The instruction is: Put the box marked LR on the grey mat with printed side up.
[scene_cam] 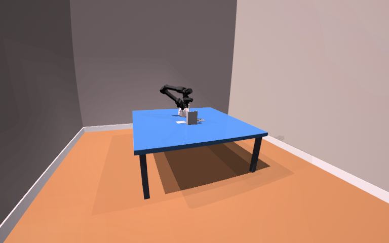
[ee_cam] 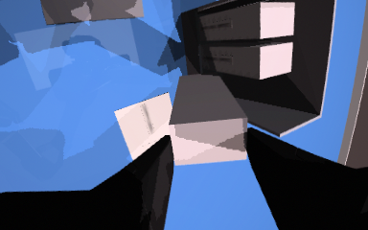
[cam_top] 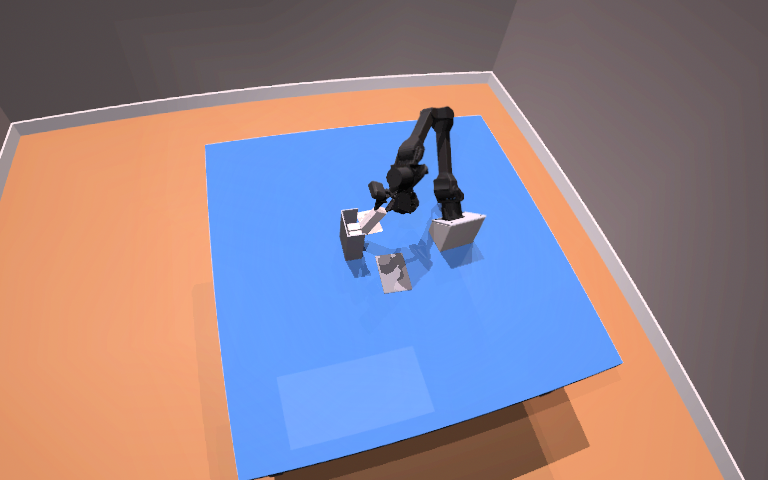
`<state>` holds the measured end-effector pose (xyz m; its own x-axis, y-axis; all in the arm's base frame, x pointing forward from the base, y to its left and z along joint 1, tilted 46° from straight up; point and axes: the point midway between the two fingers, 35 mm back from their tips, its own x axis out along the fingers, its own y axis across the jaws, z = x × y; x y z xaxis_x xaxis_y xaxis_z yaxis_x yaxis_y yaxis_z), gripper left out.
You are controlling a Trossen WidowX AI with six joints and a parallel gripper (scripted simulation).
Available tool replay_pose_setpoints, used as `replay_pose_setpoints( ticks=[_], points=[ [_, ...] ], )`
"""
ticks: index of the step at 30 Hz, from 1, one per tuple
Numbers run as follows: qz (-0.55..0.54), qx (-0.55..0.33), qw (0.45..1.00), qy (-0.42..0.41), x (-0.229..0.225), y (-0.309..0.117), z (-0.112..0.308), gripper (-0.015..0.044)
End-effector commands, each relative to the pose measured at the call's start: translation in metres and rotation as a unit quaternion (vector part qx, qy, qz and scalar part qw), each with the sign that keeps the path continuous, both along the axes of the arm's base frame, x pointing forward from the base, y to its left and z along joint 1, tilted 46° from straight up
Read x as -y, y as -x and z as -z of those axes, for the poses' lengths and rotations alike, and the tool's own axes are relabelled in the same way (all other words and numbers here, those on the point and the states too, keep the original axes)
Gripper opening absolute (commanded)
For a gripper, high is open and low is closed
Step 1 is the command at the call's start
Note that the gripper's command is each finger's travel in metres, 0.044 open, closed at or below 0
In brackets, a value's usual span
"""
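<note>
My gripper (cam_top: 384, 207) (ee_cam: 208, 138) is shut on a white box with grey-shaded sides (cam_top: 373, 220) (ee_cam: 209, 142). The held box is tilted, its lower end close to the bin's rim; whether they touch is unclear. No print shows on its visible faces, so its code cannot be told. The dark grey bin (cam_top: 353, 247) (scene_cam: 191, 118) (ee_cam: 331, 57) stands open at the top. Two other boxes stand in it, a far one (ee_cam: 277, 20) and a nearer one (ee_cam: 276, 60), with faint unreadable marks on their shaded sides. The grey mat (cam_top: 398, 282) (ee_cam: 93, 11) lies beside the bin, partly in the arm's shadow.
A white card (cam_top: 376, 229) (scene_cam: 181, 122) (ee_cam: 136, 126) with a dark printed line lies on the blue table (cam_top: 481, 339) near the bin, partly behind the held box. The arm's pale base block (cam_top: 459, 233) stands right of the bin. A pale rectangle (cam_top: 356, 396) shows near the table's front edge.
</note>
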<state>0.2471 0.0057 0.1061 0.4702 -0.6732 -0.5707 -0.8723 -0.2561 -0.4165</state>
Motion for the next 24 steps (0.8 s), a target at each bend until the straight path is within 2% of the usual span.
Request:
replay_pose_setpoints(
  ticks=[1, 15, 24],
  points=[
    [0.0, 0.001, 1.0, 0.002, -0.001, 0.007, 0.001, 0.0158],
    [-0.001, 0.002, 1.0, 0.004, -0.001, 0.03, 0.003, 0.0158],
    [-0.001, 0.002, 1.0, 0.004, -0.007, 0.029, 0.009, 0.0158]
  ],
)
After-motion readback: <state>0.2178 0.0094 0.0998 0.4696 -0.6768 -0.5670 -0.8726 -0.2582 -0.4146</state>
